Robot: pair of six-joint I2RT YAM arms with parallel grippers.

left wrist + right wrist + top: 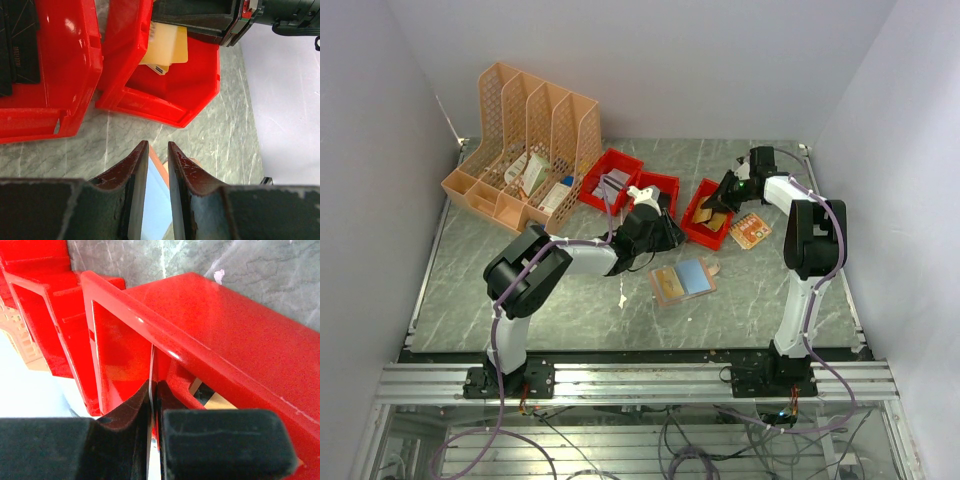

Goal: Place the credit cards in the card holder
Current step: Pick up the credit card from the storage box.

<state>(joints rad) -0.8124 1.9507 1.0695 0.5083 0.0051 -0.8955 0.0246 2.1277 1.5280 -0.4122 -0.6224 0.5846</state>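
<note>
Marble table (570, 300); card (151, 362) edge-on (right claw (153, 386))

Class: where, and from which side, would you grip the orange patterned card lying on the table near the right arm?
Probably from straight above, fingers closing on two opposite edges: the orange card lies flat on the table, so only its thin edges give purchase.

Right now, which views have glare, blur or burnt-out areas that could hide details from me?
Left wrist: white glare spots on the red bin, the wall at right burnt out, the near fingers soft. Right wrist: a bright streak along the bin rim, the black finger out of focus, the pinched card only a thin pale line. Top external: even light, all fairly sharp.
</note>
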